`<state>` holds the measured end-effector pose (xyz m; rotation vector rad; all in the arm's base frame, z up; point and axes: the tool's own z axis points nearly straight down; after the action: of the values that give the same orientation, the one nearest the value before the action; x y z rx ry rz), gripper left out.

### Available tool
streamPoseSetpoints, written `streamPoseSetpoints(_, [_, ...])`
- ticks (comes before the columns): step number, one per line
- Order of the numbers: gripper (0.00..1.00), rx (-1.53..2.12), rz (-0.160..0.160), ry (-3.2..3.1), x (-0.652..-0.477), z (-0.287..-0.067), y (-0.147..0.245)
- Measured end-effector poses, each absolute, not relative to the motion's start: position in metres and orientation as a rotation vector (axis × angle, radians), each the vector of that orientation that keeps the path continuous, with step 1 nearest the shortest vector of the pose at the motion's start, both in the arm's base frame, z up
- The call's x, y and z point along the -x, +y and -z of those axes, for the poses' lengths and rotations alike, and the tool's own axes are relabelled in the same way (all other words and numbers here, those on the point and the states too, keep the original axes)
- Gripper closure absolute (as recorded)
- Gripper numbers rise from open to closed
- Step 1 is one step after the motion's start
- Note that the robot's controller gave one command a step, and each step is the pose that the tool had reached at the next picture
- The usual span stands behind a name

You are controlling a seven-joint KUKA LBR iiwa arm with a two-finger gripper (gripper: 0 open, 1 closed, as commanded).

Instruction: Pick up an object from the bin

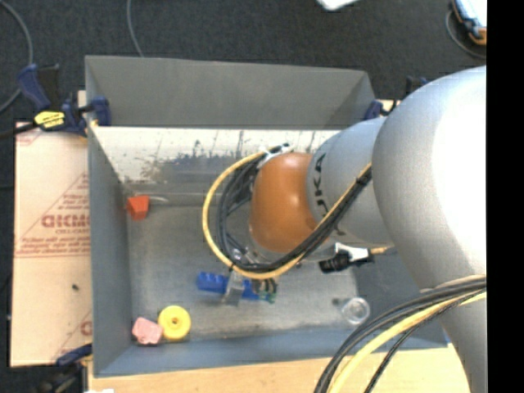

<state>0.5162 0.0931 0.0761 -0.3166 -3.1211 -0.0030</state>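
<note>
**Item: fingers** (238, 290). Seen low in the bin's middle, under the arm's rounded orange wrist cover (282, 201), which is ringed by looped yellow and black cables. Whether they are released or clenched cannot be told, and nothing is seen between them.

**Item: small blue plastic block** (211, 282). Angular in shape. It lies flat on the bin floor just beside the fingers, at their 9 o'clock. Contact cannot be judged.

**Item: small green-and-blue piece** (267, 294). It lies just beside the fingers at their 3 o'clock, partly shaded.

**Other contents, placed from the floor's centre:**
- A small orange cube (137, 206) is at 10 o'clock, near the far wall.
- A yellow round disc with a central hole (174, 322) and a pink lumpy piece (146, 331) lie side by side at 8 o'clock.
- A clear round cap (354, 309) is at 4 o'clock.

**Surface:** grey metal bin (164, 252). The floor is dull and scuffed, and the far wall is streaked with dark scratches.

**Surroundings:** dark speckled floor (82, 15).
</note>
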Motion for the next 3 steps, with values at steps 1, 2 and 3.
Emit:
streamPoseSetpoints(1, [1.0, 0.314, 0.002, -3.119, -0.516, -0.097, 0.093])
streamPoseSetpoints(2, [1.0, 0.313, 0.005, -3.127, -0.518, -0.115, 0.093])
streamPoseSetpoints(3, [1.0, 0.312, 0.006, -3.129, -0.518, -0.128, 0.093])
